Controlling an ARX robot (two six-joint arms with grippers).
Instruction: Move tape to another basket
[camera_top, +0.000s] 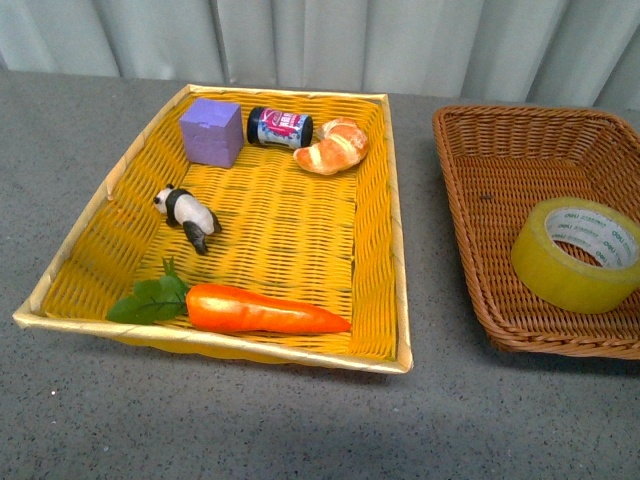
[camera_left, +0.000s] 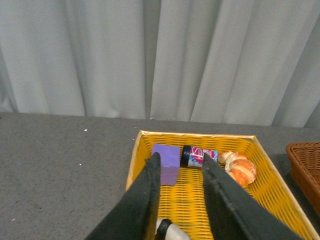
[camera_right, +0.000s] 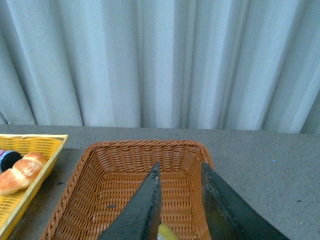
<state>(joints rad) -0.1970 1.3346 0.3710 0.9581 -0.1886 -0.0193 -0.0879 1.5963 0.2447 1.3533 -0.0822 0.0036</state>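
The tape (camera_top: 577, 253), a wide yellowish roll with a white printed core, lies in the front part of the brown wicker basket (camera_top: 480, 230) at the right. A sliver of the tape (camera_right: 165, 232) shows between the right gripper's fingers. My right gripper (camera_right: 181, 171) is open and empty short of the basket (camera_right: 125, 165). My left gripper (camera_left: 181, 162) is open and empty short of the yellow woven tray (camera_left: 260, 175). Neither arm shows in the front view.
The yellow tray (camera_top: 390, 220) at the left holds a purple cube (camera_top: 211, 130), a small jar (camera_top: 279, 127), a croissant (camera_top: 332, 147), a panda figure (camera_top: 186, 214) and a carrot (camera_top: 260, 309). Grey tabletop lies around both. A grey curtain hangs behind.
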